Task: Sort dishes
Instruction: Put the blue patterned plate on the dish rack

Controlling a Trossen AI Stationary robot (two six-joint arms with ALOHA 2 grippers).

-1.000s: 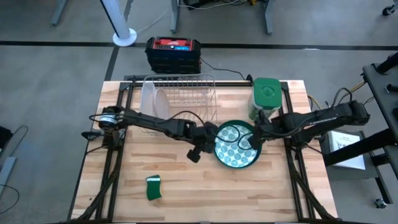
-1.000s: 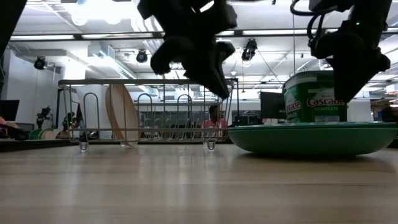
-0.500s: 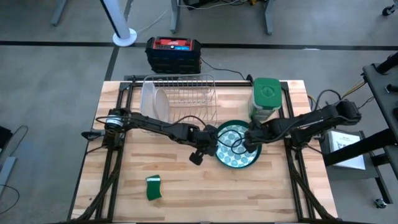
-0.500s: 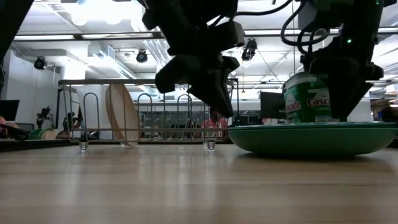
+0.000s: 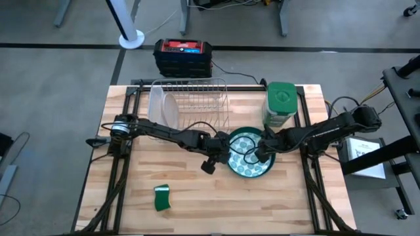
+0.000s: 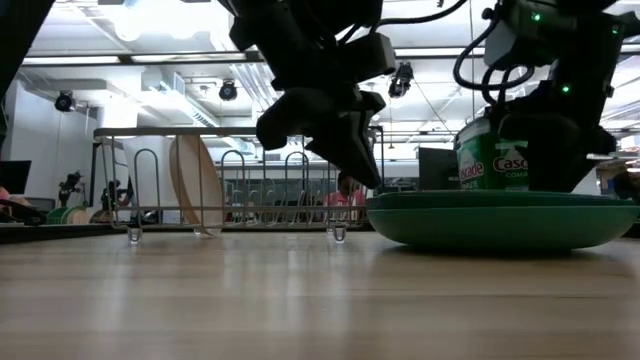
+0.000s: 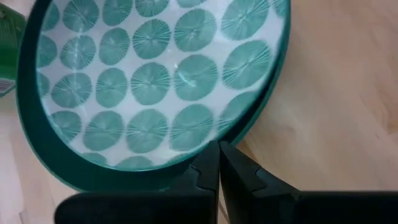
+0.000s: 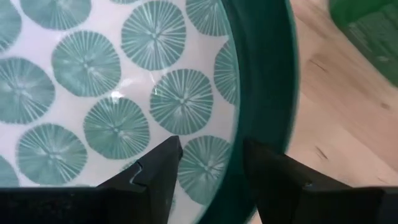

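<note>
- Standing on edge in the silver wire dish rack (image 5: 190, 98), upper left of centre in the high view, is a whitish-clear round plate (image 5: 169, 109).
- Left gripper (image 5: 217, 149) hangs at the left rim of the stacked plates, fingers (image 7: 208, 176) pinched together with nothing between them.
- Centre frame: the patterned teal-dotted plate (image 5: 247, 149) sits inside the dark green round plate (image 5: 268, 168) on the wooden table (image 5: 197, 203).
- Right gripper (image 5: 261, 150) is spread open, fingers (image 8: 155, 171) straddling the stack's right rim.

Overhead, table-level and two close wrist cameras all share the patterned plate (image 5: 248, 153).
</note>
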